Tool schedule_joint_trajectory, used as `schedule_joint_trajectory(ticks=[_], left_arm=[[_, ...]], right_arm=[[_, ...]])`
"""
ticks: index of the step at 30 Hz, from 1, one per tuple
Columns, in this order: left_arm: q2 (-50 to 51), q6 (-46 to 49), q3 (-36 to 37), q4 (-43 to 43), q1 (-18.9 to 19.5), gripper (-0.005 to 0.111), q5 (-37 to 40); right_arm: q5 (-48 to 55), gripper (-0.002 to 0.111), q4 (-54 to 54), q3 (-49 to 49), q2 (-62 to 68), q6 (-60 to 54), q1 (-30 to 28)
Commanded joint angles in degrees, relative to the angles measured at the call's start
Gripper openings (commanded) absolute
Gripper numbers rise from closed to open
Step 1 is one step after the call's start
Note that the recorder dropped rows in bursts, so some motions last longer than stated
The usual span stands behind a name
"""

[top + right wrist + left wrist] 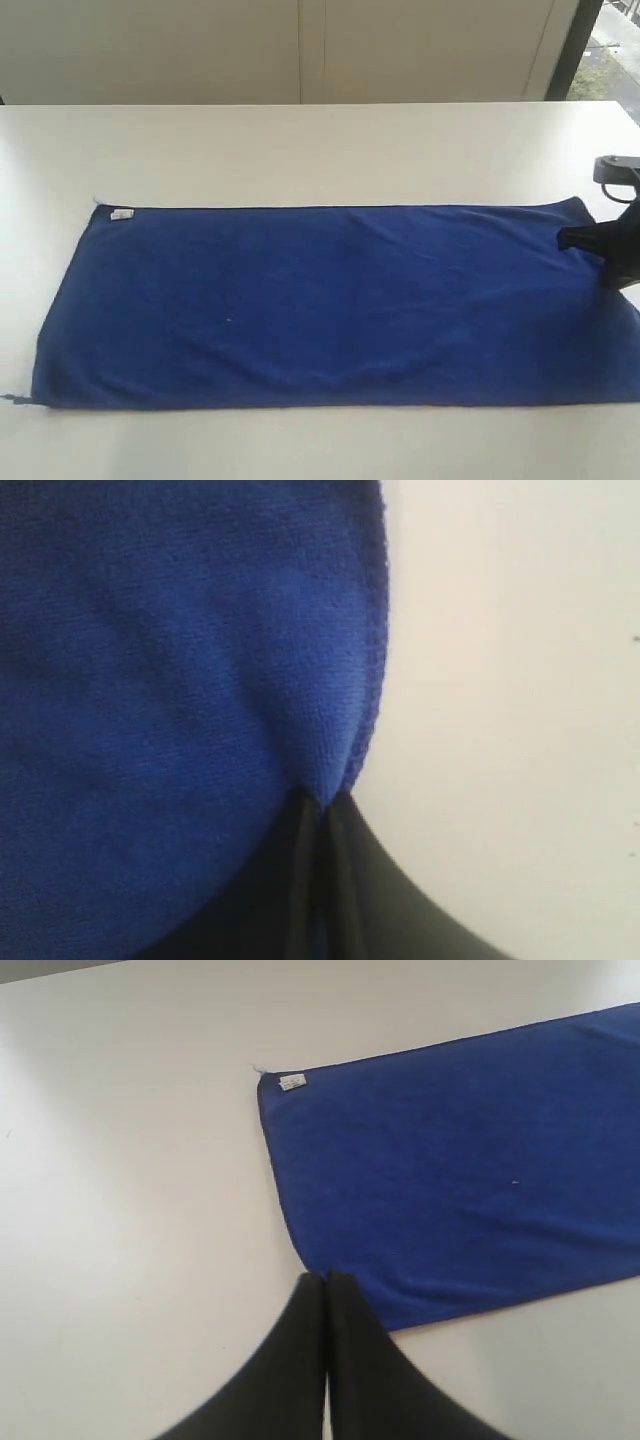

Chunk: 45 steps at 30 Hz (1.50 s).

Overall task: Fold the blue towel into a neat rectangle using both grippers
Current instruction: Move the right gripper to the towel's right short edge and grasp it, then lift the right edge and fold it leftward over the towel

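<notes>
While the blue towel (pixel 320 300) lies flat on the worktop (pixel 300 140), the right hand (pixel 320 805) pinches its right edge. The left hand (pixel 326 1282), fingers pressed together and empty, hangs beside a corner at the other end. I reckon it needn't grip there, as the right hand can lift its end alone.

Blue towel (pixel 320 300), white table (pixel 300 150), tag (pixel 121 214) maybe white
</notes>
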Motion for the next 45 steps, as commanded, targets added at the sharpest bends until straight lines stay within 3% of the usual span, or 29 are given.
schedule_joint_trajectory(ticks=[1, 6, 23, 33, 45], left_arm=[[-0.5, -0.2, 0.3, -0.9, 0.1, 0.000, 0.4], [-0.5, -0.2, 0.3, -0.9, 0.1, 0.000, 0.4], [-0.5, -0.2, 0.3, -0.9, 0.1, 0.000, 0.4], [-0.5, -0.2, 0.3, -0.9, 0.1, 0.000, 0.4], [-0.5, -0.2, 0.3, -0.9, 0.1, 0.000, 0.4]], right_arm=[[0.7, 0.000, -3.4, 0.5, 0.0, 1.1, -3.5], [0.8, 0.000, -3.4, -0.4, -3.1, 2.2, -5.5], [1.6, 0.000, 1.1, -1.8, -21.1, 2.2, -3.8], [5.1, 0.000, 1.1, -5.0, -25.6, 2.2, 8.6], [7.5, 0.000, 0.9, -11.7, -27.2, 1.2, 28.0]])
